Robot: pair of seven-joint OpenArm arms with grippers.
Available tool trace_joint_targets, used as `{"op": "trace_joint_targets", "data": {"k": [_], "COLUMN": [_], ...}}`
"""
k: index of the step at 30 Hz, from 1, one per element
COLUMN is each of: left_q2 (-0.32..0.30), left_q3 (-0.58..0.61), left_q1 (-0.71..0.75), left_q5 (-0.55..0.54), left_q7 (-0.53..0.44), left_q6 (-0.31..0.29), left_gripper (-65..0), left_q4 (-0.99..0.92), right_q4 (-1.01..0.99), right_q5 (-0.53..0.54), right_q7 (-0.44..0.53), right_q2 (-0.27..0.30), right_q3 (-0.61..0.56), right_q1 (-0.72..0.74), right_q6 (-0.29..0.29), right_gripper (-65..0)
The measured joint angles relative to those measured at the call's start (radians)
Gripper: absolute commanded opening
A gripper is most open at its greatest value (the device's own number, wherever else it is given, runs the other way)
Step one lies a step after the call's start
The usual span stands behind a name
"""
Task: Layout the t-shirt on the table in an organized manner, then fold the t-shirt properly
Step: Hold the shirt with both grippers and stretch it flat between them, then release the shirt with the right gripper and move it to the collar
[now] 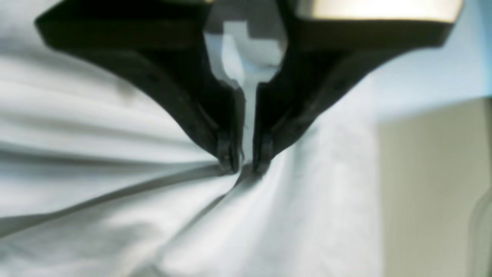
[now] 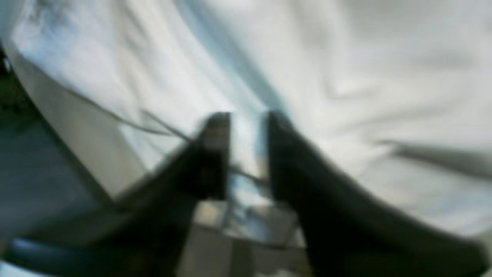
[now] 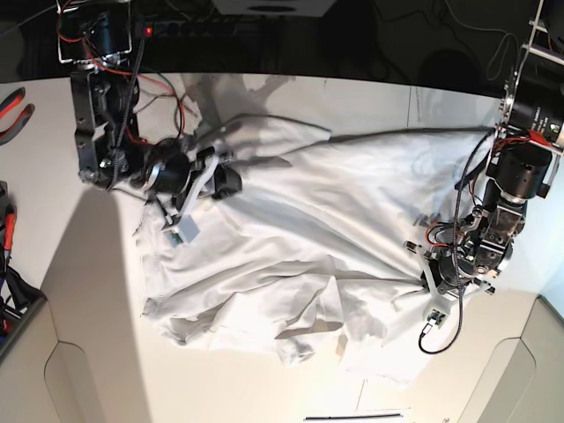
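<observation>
Pinched cloth fills the left gripper (image 1: 246, 167), jaws clamped narrow on a t-shirt (image 3: 300, 238) fold near the table (image 3: 79, 291) edge. Right gripper (image 2: 248, 119) stands parted over the opposite hem, holding nothing; bare tabletop lies beyond both.

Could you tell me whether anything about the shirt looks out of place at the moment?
Yes. The t-shirt lies crumpled rather than flat on the table, with its lower edge bunched into folds. The left gripper pinches the cloth, and creases radiate from that spot, so the fabric there looks pulled taut.
</observation>
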Motion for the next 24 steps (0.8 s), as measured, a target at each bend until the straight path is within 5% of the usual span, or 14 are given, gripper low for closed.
{"op": "trace_joint_targets", "data": {"k": [7, 11, 15, 24], "left_q2": [-0.025, -0.040, -0.034, -0.034], "left_q3": [0.000, 0.000, 0.000, 0.000], "left_q1": [-0.005, -0.002, 0.000, -0.001], "left_q5": [-0.005, -0.016, -0.054, -0.062], "left_q7": [0.039, 0.047, 0.042, 0.035], "left_q6": [0.007, -0.007, -0.011, -0.011], "left_gripper": [-52.4, -44.6, -43.6, -43.7], "left_q4": [0.113, 0.113, 0.113, 0.113], "right_q4": [0.266, 0.266, 0.259, 0.079], "right_q5": [-0.038, 0.031, 0.155, 0.196], "right_q7": [-0.053, -0.066, -0.062, 0.039], "right_q2": [-0.096, -0.182, -0.234, -0.233], "right_q3": [0.204, 0.416, 0.578, 0.621], "right_q1": [-0.064, -0.174, -0.278, -0.300], "right_q6": [-0.064, -0.077, -0.079, -0.077], "right_gripper": [-43.6, -41.4, -38.0, -38.0]}}
